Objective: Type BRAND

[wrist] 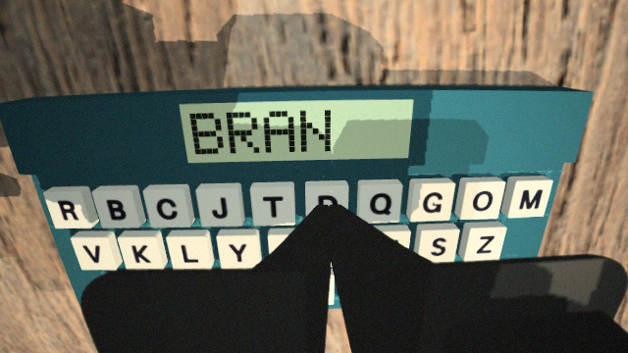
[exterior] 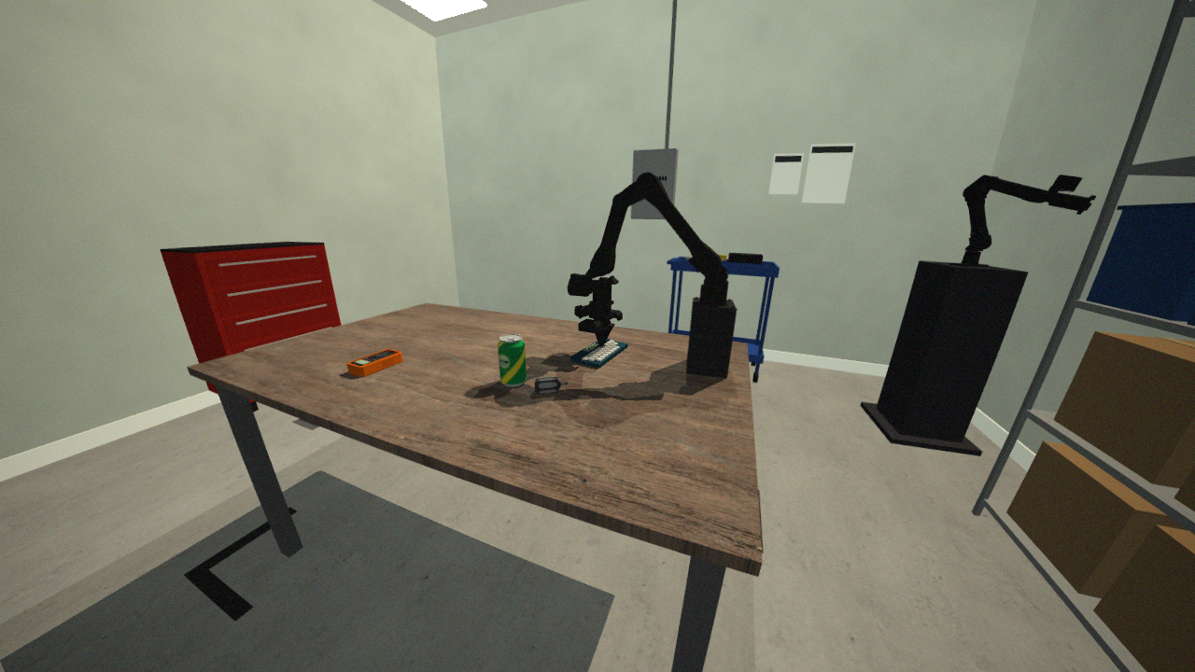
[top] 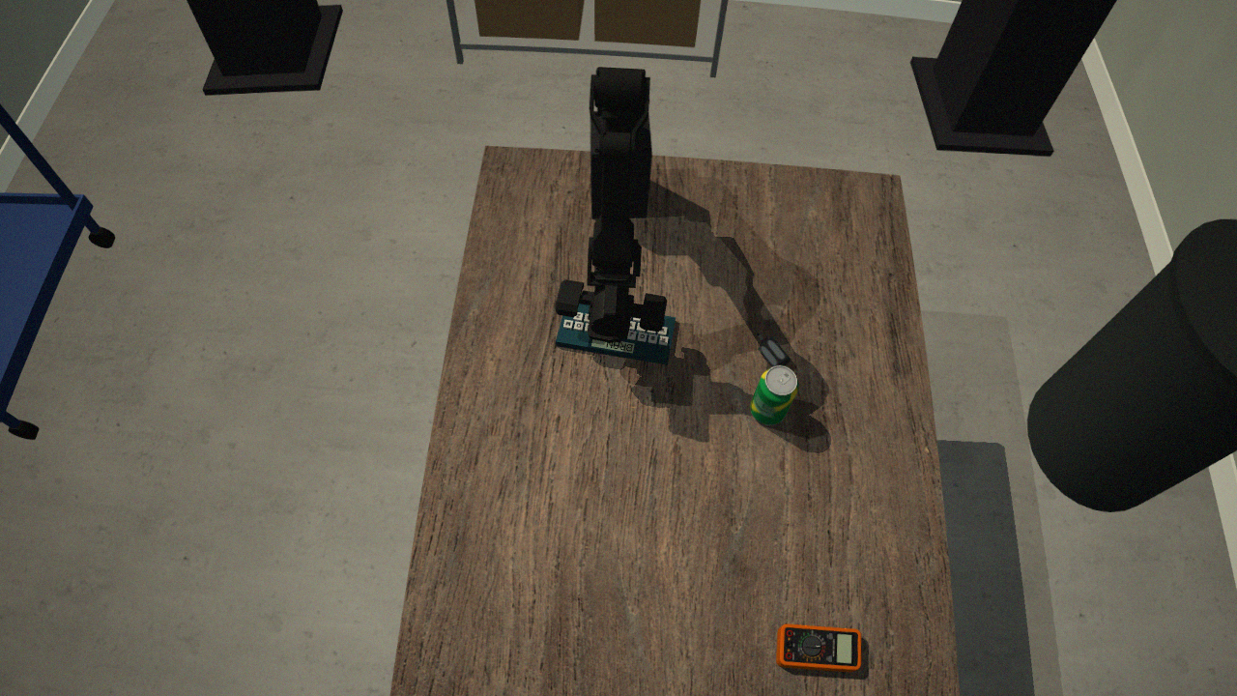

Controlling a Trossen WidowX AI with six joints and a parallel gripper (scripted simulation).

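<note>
Overhead, clenched empty gripper at teal keyboard, grainy wooden table, grey concrete floor.

The wooden worktop carried a keyboard under the tool, a can and small grey object nearby, a multimeter far off.

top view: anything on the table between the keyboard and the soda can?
Only shadow on bare wood between the teal keyboard and the green soda can; the small grey object sits just behind the can.
</note>
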